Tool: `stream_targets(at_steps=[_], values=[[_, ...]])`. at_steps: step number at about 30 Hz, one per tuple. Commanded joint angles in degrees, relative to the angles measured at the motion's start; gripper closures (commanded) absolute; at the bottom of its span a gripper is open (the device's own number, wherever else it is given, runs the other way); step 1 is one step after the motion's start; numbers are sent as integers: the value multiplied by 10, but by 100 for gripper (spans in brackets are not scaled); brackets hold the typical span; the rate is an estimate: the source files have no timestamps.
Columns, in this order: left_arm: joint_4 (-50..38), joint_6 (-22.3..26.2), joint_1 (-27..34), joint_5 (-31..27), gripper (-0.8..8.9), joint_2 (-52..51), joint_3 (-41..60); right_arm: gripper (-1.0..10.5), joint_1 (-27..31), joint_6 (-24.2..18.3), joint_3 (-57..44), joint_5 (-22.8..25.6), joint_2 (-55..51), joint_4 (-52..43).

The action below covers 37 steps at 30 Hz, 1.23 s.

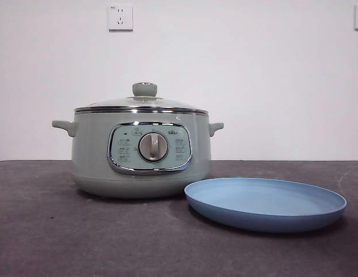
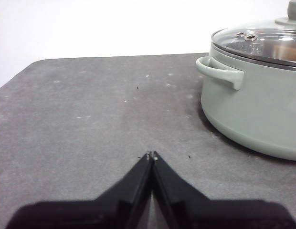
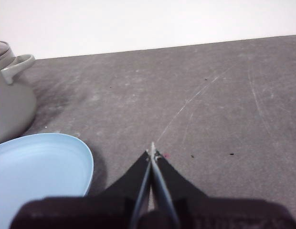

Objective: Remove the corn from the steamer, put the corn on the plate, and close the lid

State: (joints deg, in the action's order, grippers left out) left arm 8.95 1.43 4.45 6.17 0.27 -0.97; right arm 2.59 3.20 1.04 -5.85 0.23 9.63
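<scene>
The sage-green steamer [image 1: 141, 153] stands on the dark table with its glass lid [image 1: 141, 103] on, green knob on top. The corn is inside; something tan, likely the corn, shows dimly through the lid. The light-blue plate [image 1: 265, 203] lies empty to the right of the steamer, near the front. My left gripper [image 2: 151, 155] is shut and hovers over bare table, apart from the steamer [image 2: 255, 107] and its lid [image 2: 260, 43]. My right gripper [image 3: 152, 151] is shut too, beside the plate [image 3: 40, 167], with the steamer [image 3: 9, 102] farther off. Neither arm shows in the front view.
The table [image 1: 46, 231] is dark grey and scratched. A white wall with a socket [image 1: 120, 17] stands behind it. The table's rounded corner [image 2: 24, 71] shows in the left wrist view.
</scene>
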Motion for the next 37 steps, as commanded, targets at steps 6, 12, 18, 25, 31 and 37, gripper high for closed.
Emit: stream_targets(at_steps=[6, 12, 18, 25, 31, 37], values=[[-4, -59, 2, 4, 818, -1, 7, 947, 0, 78, -7, -2, -1, -3], [-3, -109, 2, 49, 821, -1, -10, 957, 0, 138, 13, -19, -1, -10], [-3, -155, 2, 60, 821, 2, -56, 958, -1, 144, 71, -39, 18, -10], [28, -169, 2, 85, 821, 38, -139, 958, -1, 142, 179, -115, 117, 1], [89, -153, 2, 148, 821, 116, -240, 958, -1, 87, 309, -214, 256, 85], [168, -106, 2, 208, 821, 211, -342, 958, -1, 1, 444, -341, 382, 197]])
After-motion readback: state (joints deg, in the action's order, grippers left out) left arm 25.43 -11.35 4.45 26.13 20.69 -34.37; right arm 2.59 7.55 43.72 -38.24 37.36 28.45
